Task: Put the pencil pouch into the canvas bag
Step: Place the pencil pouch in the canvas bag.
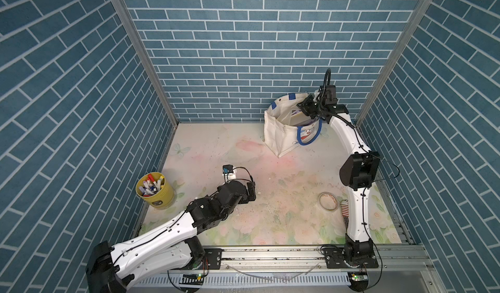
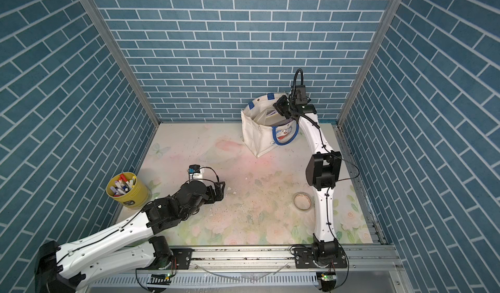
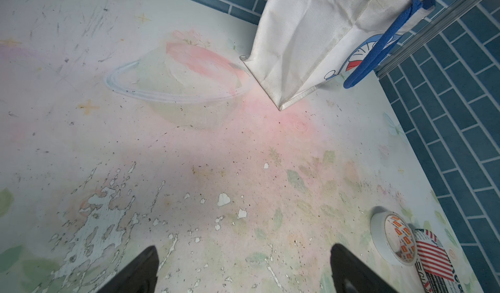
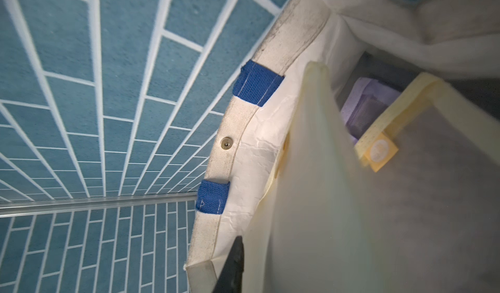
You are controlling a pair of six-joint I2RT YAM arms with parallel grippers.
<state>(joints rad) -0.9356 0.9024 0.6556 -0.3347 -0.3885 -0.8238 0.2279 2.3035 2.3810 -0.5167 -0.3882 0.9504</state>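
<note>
We see the canvas bag (image 1: 278, 137) standing at the far right of the tabletop (image 1: 216, 148), close to the back wall and the right corner post, with its mouth open upward. The right hand (image 1: 305, 106) hangs over that mouth at its right rim, and little room lies between bag, wall and right arm. The middle of the tabletop lies open.

The right wrist view looks inside the bag. There the pencil pouch (image 4: 405, 196), blurred pale mesh with yellow trim, sits within the bag's walls above a purple thing (image 4: 362, 102). One dark finger (image 4: 232, 264) shows beside the pouch; we cannot tell whether that hand pinches it or has parted.

The left wrist view shows the left hand (image 3: 243, 248) spread wide over the tabletop. A tape roll (image 3: 392, 240) lies just beside a striped packet (image 3: 433, 256) near the right arm. A yellow cup of markers (image 1: 157, 191) stands at the left edge.
</note>
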